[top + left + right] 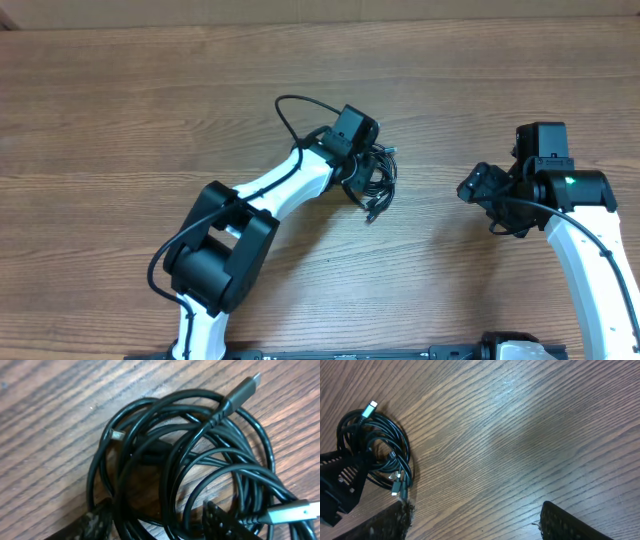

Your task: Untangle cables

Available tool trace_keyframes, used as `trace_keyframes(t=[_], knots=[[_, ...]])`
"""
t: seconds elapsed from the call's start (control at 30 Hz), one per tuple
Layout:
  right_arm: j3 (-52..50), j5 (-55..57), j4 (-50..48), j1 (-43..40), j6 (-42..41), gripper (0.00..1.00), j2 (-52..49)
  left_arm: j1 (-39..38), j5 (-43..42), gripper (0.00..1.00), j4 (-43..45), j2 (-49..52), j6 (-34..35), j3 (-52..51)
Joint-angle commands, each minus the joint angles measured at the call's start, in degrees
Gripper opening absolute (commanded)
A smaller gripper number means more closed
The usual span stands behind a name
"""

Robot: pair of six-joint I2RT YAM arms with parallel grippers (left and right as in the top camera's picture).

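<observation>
The cables (381, 181) are thin black cords tangled in one coiled bundle on the wooden table, with metal-tipped plugs sticking out. My left gripper (362, 168) is right over the bundle. In the left wrist view the coil (185, 455) fills the frame and my left gripper (157, 522) is closing, its fingers set down on either side of several strands. My right gripper (478, 190) is open and empty, hovering to the right of the bundle. In the right wrist view my right gripper (475, 522) is over bare wood and the cables (380, 455) lie at the far left.
The wooden table (150, 90) extends around the bundle. The thicker black cable (288, 108) of the left arm loops above its wrist. The arm bases stand at the front edge. The left gripper's fingers (337, 482) show beside the bundle in the right wrist view.
</observation>
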State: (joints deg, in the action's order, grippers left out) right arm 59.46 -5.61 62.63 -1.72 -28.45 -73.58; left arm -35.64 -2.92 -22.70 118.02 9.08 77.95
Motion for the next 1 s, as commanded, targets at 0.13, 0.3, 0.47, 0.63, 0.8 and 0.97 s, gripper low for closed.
trace_keyframes(t=[0.13, 0.3, 0.47, 0.63, 0.8, 0.97], knots=[[0.57, -0.09, 0.09, 0.33, 0.31, 0.8, 0.22, -0.39, -0.52, 0.44, 1.36, 2.62, 1.33, 0.52], [0.57, -0.09, 0.07, 0.33, 0.31, 0.83, 0.22, -0.37, -1.18, 0.11, 2.16, 2.16, 1.44, 1.22], [0.57, -0.11, -0.35, 0.33, 0.5, 0.84, 0.22, -0.39, -2.54, 0.04, 0.63, -0.55, 1.38, 4.74], [0.57, -0.15, -1.01, 0.7, 0.52, 0.84, 0.22, -0.39, -11.32, 0.04, -0.87, -4.94, 1.33, 7.96], [0.57, -5.09, -3.52, 1.29, 5.16, 0.84, 0.2, -0.39, -15.56, 0.04, -1.62, -8.13, 1.44, 8.0], [0.57, -9.77, -6.88, 2.21, 6.29, 0.84, 0.02, -0.39, -21.07, 0.04, -1.95, -10.03, 1.44, 8.0]])
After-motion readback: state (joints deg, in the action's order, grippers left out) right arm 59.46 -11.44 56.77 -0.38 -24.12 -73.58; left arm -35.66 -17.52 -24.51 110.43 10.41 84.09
